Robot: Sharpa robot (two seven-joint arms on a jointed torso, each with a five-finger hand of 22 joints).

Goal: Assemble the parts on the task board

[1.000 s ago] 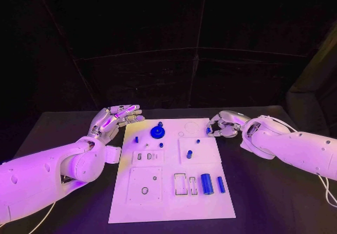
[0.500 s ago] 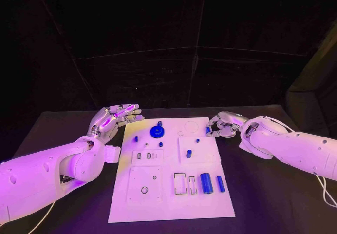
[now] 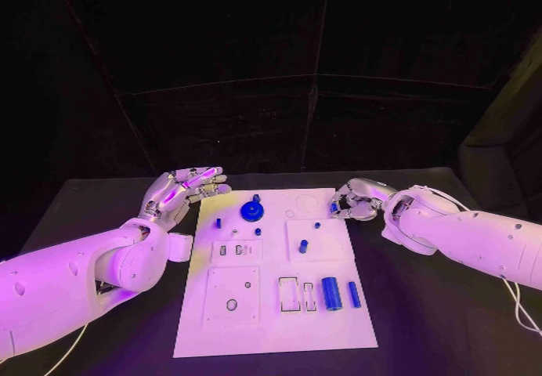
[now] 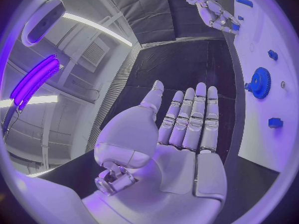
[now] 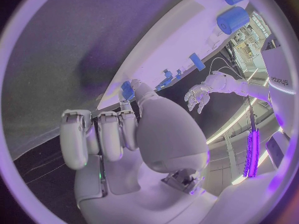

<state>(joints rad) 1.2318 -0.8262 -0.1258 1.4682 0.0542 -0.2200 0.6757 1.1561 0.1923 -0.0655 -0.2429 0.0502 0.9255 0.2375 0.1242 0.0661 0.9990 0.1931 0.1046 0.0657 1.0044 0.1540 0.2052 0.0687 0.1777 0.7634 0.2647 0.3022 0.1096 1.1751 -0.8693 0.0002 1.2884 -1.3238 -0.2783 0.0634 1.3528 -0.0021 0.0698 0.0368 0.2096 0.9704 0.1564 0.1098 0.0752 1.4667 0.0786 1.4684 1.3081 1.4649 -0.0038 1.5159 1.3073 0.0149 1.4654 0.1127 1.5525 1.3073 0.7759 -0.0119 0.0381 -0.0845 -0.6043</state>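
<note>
Your white rectangular task board [image 3: 276,313] lies flat in the middle of the black table [image 3: 452,313], long side running away from the robot. Your left robot hand [image 3: 181,194] hovers just off the board's far left corner, palm facing sideways, fingers [image 4: 198,115] straight and spread, holding nothing. Your right robot hand [image 3: 355,201] sits at the board's far right edge with its fingers [image 5: 102,134] curled in, pinching a small blue peg [image 5: 127,90] at the fingertips, right over the board's rim. On the board, a blue toothed gear wheel [image 3: 253,210] stands near the far end, with small blue pegs [image 3: 258,231] close by it. A short blue pin [image 3: 303,247] stands in the square plate right of centre. Nearer the robot, a thick blue cylinder [image 3: 332,294] and a thinner blue rod [image 3: 353,294] lie side by side, just right of two narrow rectangular slots [image 3: 290,294]
</note>
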